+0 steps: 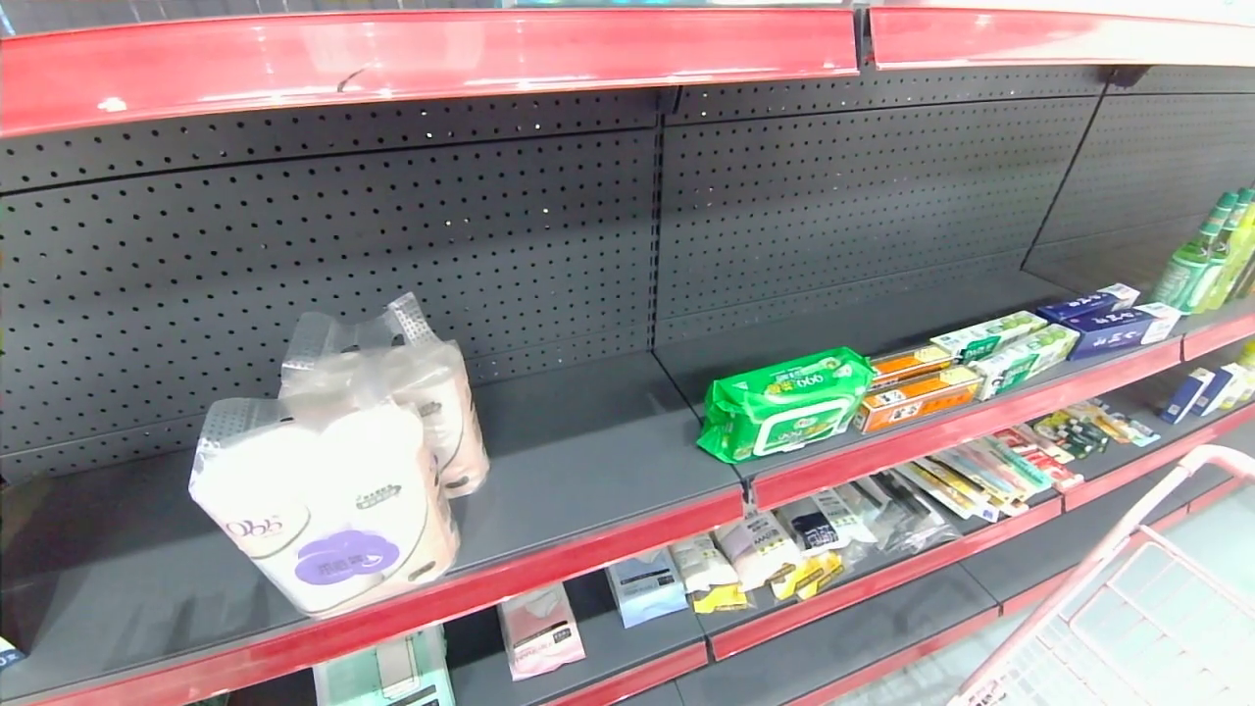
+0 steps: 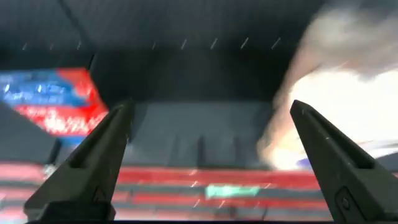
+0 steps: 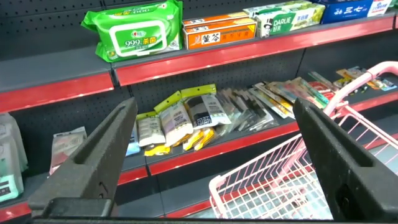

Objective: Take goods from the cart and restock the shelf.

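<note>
Head view, restock bay. Shelf (image 1: 588,441): dark deck, red front lip, pegboard back. At 8 o'clock a toilet-paper pack (image 1: 324,510) stands at the lip, film-wrapped, purple label facing out. A second toilet-paper pack (image 1: 436,392) stands against it, toward 1 o'clock from it.

At 3 o'clock a green wet-wipes pack (image 1: 784,402) lies flat at the lip. From it toward 2 o'clock runs a close row: orange boxes (image 1: 917,397), green-and-white boxes (image 1: 1010,348), blue boxes (image 1: 1113,319). Green bottles (image 1: 1211,245) stand upright at the far 2 o'clock edge, right beside the blue boxes.

Lower tier (image 1: 627,652), 5 to 6 o'clock: small flat packets (image 1: 755,549) lie overlapping, then toothbrush cards (image 1: 980,471) fan out toward 3 o'clock.

Cart (image 1: 1128,608) in the 5 o'clock corner: pink frame, white wire basket, near the shelf front. Contents: cannot tell from the part in view.

Left gripper (image 2: 210,112): fingers wide apart, nothing between them, touching nothing. It faces the shelf's red lip and dark deck; a blurred white pack (image 2: 339,93) sits just beyond one finger.

Right gripper (image 3: 214,109): fingers wide apart, nothing held, touching nothing. Beyond it are the cart's wire basket and the lower tier's packets, with the wet-wipes pack and the box row on the deck above them.
</note>
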Robot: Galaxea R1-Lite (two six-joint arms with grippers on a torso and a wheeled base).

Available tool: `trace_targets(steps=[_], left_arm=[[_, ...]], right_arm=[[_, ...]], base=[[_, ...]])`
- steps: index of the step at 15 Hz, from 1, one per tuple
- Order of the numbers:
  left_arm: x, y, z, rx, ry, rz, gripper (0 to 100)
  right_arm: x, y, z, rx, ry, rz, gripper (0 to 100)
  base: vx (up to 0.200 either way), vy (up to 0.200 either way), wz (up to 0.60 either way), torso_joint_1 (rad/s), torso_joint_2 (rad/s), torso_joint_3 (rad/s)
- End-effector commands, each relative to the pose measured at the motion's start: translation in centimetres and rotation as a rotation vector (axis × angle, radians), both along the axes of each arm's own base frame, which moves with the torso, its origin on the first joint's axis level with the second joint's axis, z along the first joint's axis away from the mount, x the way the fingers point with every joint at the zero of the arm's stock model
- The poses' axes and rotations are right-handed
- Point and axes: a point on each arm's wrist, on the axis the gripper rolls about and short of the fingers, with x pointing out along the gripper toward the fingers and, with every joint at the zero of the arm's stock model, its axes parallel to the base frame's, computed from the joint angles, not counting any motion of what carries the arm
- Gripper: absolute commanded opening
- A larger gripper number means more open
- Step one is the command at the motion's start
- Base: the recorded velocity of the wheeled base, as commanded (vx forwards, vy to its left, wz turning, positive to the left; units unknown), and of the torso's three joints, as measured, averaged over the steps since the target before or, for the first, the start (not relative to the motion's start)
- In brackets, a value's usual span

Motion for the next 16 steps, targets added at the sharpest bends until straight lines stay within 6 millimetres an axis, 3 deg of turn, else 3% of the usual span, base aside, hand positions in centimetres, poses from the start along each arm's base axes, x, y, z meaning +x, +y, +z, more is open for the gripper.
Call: trace_targets(steps=[1, 5, 8, 16], left_arm=[[2.1, 1.0, -1.6, -0.026, 0.138, 0.033, 100], [3.2, 2.6, -4.0, -0.013, 0.314, 0.077, 100], [4.6, 3.8, -4.5, -0.037, 0.366, 0.106, 100], [9.4, 5.4, -8.6, -0.106, 0.533, 0.039, 100]], right_arm=[[0.0, 0.0, 0.0, 0.000, 0.001, 0.001, 100], [0.0, 0.0, 0.0, 0.000, 0.000, 0.001, 100], [0.0, 0.0, 0.0, 0.000, 0.001, -0.001, 100], [0.0, 0.0, 0.0, 0.000, 0.001, -0.001, 100]], base=[[0.000, 0.000, 0.00, 0.000, 0.00, 0.000], [0.000, 0.000, 0.00, 0.000, 0.00, 0.000], [0.000, 0.000, 0.00, 0.000, 0.00, 0.000], [0.000, 0.000, 0.00, 0.000, 0.00, 0.000]])
